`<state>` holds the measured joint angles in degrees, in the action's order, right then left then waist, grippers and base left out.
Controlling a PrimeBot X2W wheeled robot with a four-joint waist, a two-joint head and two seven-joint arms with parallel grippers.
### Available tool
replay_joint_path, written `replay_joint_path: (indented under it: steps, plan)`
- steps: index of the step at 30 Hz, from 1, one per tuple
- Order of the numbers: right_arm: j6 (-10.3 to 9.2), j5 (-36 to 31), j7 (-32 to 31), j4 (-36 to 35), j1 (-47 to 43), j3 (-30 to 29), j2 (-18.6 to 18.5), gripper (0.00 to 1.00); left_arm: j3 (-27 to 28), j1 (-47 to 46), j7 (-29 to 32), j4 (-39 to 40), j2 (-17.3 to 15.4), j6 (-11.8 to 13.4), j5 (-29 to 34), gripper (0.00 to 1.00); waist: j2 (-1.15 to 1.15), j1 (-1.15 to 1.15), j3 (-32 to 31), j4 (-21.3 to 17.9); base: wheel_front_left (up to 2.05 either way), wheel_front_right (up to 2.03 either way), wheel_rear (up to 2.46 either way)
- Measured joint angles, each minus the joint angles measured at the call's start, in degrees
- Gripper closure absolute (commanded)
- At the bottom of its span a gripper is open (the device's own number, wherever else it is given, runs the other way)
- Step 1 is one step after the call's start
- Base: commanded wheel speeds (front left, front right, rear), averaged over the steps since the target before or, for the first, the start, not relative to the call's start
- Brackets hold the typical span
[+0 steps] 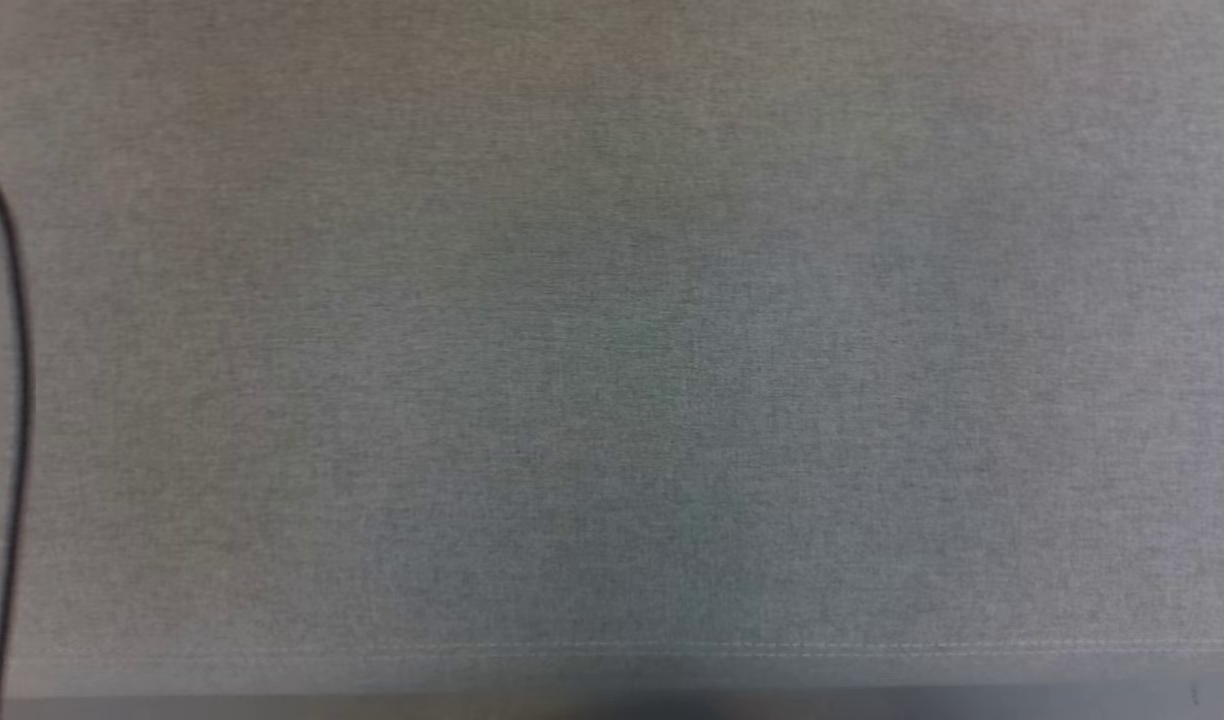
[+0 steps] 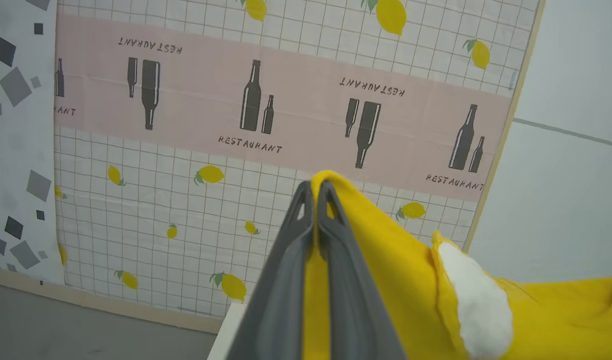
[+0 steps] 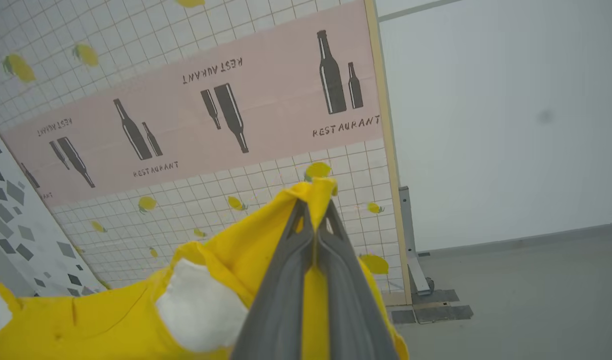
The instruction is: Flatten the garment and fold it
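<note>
Left claw (image 2: 316,194): jaws pressed fully together, with a fold of the garment (image 2: 401,270) pinched between the tips and yellow cloth peeking over them. Right claw (image 3: 315,207): same entry, jaws closed tight on a yellow edge, cloth bunched over the tips.

Relation you need: the garment spans the two claws.
- From the left claw it falls away rightward and down in the left wrist view.
- From the right claw it falls away leftward and down in the right wrist view.
- So the held edge lies along the line joining your claws, and the rest sags below it.
- Neither arm is nearer; both already have it.

A white patch (image 2: 478,300) sits just inside the left grip, and a similar one (image 3: 201,305) sits just inside the right. I cannot tell whether you hold the shoulders or the hem.

Outward: both wrist views face an upright printed panel (image 2: 266,100) with lemons, bottles and lettering, so the claws point out at the room, not down. Judgement: the garment is held up in the air and is not spread. The head view looks down on the grey cloth-covered surface (image 1: 612,360), which has a stitched seam near its lower edge and a black cable (image 1: 17,400) at its left.

Next move, as judged: draw the claws apart along that joining line to take out the sag, then lower the garment onto the surface. Risk: the slack middle lands creased.
</note>
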<state>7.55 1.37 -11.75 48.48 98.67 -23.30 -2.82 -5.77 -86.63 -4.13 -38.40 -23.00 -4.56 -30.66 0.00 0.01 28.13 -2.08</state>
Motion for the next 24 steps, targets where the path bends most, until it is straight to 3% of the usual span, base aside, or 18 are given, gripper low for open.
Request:
replay_joint_path:
  steps: [5, 10, 19, 24]
  plan:
    - [-0.01, 3.80, 0.98, -0.31, -11.25, 3.27, 0.02, 1.00, -0.47, 9.15, -2.70, -2.24, 2.03, -1.53, -2.77, 1.00, 0.00, 0.00, -2.15, 0.96, 0.00, 0.00, 0.00]
    - [-0.01, 9.04, 0.30, -5.76, -27.26, 6.81, 0.05, 1.00, -1.19, 20.99, -5.13, -2.40, 4.13, -2.32, -5.34, 1.00, 0.00, 0.00, -5.88, 1.76, 0.00, 0.00, 0.00]
    - [-0.01, 20.41, -10.31, -21.79, -64.01, 8.70, 0.04, 1.00, -3.25, 50.90, -5.28, -0.32, 8.58, -2.42, -9.90, 1.00, 0.00, -0.01, -15.33, 2.84, 0.00, 0.00, 0.00]
    - [-0.01, 21.69, -14.37, -30.10, -80.76, 7.39, 0.01, 1.00, -3.07, 63.22, -4.39, 1.85, 10.76, -1.07, -11.93, 1.00, 0.00, -0.02, -20.15, 3.36, 0.00, 0.00, 0.00]
